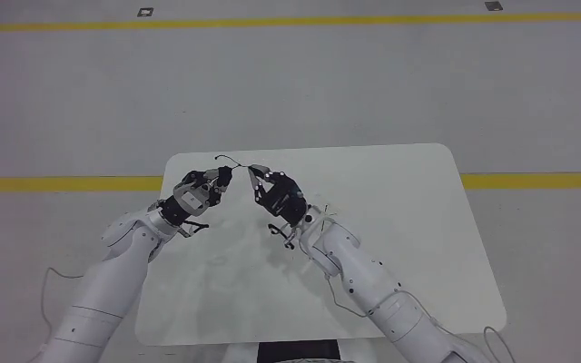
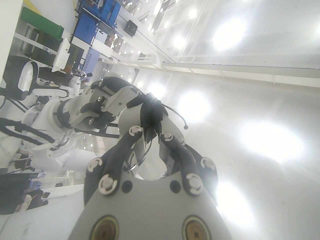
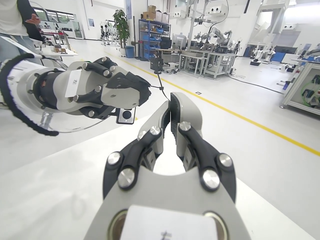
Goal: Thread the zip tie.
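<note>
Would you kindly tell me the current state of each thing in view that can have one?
zip tie: held in the air between the two grippers, one end curving free; whether it is threaded cannot be told.
left gripper: jaws shut on the zip tie.
right gripper: jaws shut on the zip tie.

1 zip tie (image 1: 232,161), 2 hands (image 1: 223,174) (image 1: 253,173), 1 tbl (image 1: 408,227)
</note>
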`<state>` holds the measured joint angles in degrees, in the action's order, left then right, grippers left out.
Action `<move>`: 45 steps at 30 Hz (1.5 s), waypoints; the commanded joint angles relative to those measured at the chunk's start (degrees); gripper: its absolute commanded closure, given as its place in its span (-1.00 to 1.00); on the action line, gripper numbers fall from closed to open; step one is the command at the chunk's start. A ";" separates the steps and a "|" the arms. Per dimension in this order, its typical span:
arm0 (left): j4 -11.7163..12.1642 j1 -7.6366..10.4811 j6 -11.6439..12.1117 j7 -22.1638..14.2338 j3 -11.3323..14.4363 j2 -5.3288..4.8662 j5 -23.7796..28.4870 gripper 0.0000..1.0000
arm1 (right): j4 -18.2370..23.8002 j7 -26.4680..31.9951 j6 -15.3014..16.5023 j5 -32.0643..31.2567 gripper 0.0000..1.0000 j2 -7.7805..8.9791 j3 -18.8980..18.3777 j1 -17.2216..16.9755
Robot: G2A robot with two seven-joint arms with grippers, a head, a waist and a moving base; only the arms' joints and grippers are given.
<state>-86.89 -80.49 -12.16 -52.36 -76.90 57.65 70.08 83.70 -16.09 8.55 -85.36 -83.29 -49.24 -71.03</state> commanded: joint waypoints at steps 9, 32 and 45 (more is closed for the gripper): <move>0.00 0.00 0.00 0.00 0.00 0.00 0.00 1.00 | -0.38 0.76 0.11 -0.01 1.00 0.08 -0.82 -0.52; 0.00 0.00 0.00 0.00 0.00 0.00 0.00 1.00 | -0.75 3.88 0.63 -1.51 1.00 0.59 -2.83 -1.72; 0.00 0.00 0.00 0.00 0.00 0.00 0.00 1.00 | -0.67 5.36 -0.02 -3.24 1.00 0.96 -3.89 -2.58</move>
<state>-86.89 -80.49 -12.16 -52.36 -76.90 57.65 70.08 83.00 -10.86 8.56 -88.39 -82.37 -53.04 -73.56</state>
